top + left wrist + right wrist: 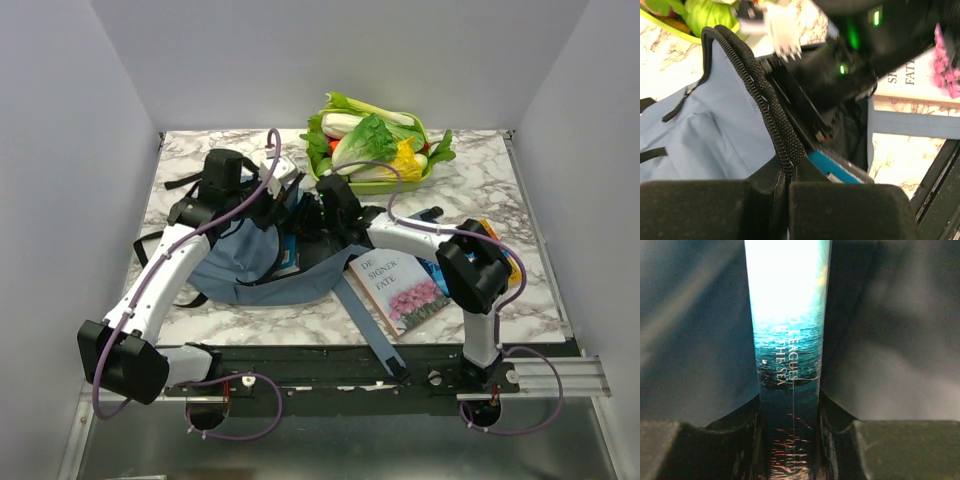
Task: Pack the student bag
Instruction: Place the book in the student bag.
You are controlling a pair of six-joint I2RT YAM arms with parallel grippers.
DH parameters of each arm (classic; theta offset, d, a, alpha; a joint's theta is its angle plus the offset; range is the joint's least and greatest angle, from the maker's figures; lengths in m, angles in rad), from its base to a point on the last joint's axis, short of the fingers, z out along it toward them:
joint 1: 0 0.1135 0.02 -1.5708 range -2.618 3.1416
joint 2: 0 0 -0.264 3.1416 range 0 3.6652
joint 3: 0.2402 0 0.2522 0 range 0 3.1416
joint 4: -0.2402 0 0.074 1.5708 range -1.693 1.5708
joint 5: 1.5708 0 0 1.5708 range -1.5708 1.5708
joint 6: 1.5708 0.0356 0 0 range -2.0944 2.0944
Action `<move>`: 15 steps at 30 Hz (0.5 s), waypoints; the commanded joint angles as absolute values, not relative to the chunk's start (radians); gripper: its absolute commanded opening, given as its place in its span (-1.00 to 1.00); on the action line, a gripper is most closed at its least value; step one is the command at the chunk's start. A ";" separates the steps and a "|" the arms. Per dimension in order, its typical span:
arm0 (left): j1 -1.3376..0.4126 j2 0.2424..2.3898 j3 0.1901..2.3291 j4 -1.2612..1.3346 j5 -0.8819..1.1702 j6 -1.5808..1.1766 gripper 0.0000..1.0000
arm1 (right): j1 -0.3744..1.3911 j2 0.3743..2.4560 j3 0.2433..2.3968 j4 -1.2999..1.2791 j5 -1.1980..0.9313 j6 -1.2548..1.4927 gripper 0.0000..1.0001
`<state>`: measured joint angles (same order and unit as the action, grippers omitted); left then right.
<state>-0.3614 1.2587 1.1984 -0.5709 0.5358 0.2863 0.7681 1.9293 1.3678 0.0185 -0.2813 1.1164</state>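
The student bag (240, 265) is dusty grey-blue with a black zipper (771, 115). The surface (500, 190) is white marble veined grey. The teal book (787, 340) pales to white along its spine. The flower book (405, 290) is white with pink blooms. The vegetables (365, 140) are green, their tray (400, 180) lime.

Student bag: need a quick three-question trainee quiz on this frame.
1. True or false: the left tool is shut on the zipper edge of the student bag.
2. What is the right tool gripping? A) the sea-cover book B) a lettuce C) a bag strap
3. Fill in: the flower-cover book lies on the ___, outside the bag.

Key: 1 true; 2 A; 3 table.
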 commanded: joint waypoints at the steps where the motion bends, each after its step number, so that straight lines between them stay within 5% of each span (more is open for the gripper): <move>1: -0.284 1.259 1.241 -0.538 0.724 0.244 -1.00 | 0.818 1.971 1.466 0.271 -0.221 1.120 -0.99; 5: -0.253 1.278 1.243 -0.564 0.749 0.268 -1.00 | 0.828 2.031 1.560 0.262 -0.169 1.085 -0.85; 7: -0.244 1.279 1.241 -0.571 0.749 0.284 -1.00 | 0.828 2.060 1.591 0.207 -0.147 1.060 -0.51; 8: -0.232 1.278 1.239 -0.571 0.746 0.287 -1.00 | 0.828 2.071 1.603 0.198 -0.153 1.052 -0.18; 13: -0.203 1.292 1.230 -0.583 0.744 0.305 -1.00 | 0.816 2.033 1.579 0.048 -0.186 0.941 0.41; 15: -0.195 1.296 1.227 -0.583 0.747 0.310 -1.00 | 0.804 1.968 1.513 0.016 -0.193 0.887 0.98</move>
